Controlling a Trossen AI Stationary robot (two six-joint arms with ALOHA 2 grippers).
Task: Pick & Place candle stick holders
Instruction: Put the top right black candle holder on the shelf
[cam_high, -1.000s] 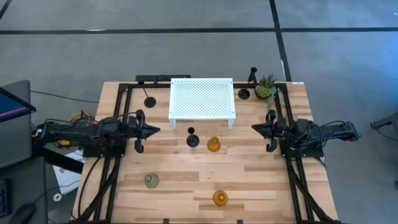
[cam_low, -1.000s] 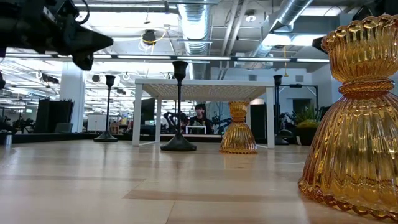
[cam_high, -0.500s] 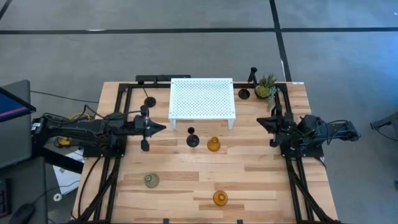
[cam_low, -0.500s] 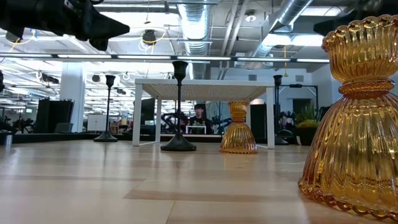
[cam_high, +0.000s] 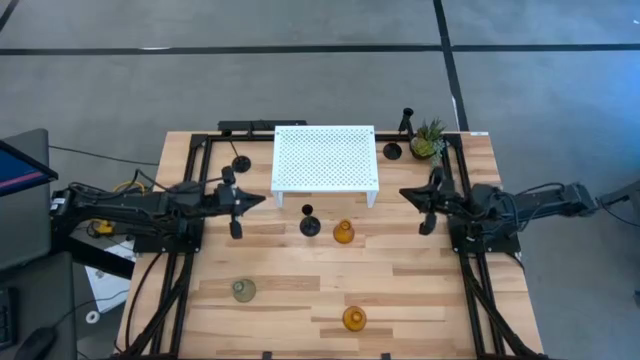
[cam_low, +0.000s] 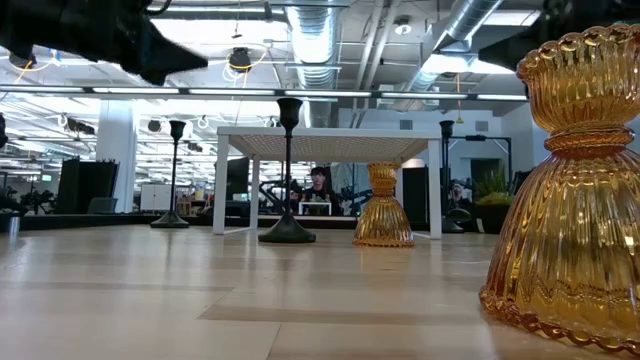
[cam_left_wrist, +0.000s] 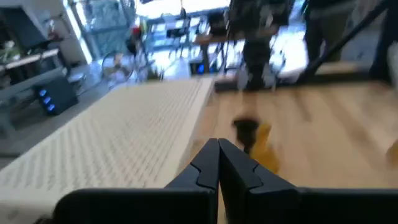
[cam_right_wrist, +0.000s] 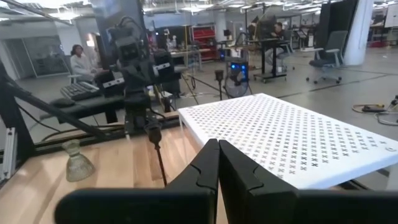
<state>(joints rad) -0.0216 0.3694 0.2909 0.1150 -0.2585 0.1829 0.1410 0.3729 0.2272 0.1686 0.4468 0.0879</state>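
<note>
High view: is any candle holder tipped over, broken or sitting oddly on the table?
Nothing stands out. The three black holders and three glass holders that show all stand upright on the table, apart from each other. The white stand sits square, and the plant is upright.

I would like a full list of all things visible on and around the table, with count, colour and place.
black candle stick holders: three, black; one in front of the stand, one left of it, one at the far right edge.
glass candle stick holders: three; amber at centre, amber at near edge, grey-green near left.
white perforated stand: one, white, far centre.
potted plant: one, green, far right corner.
table: one, light wood.
left hand: shut, left of the stand.
right hand: shut, right of the stand.
</note>
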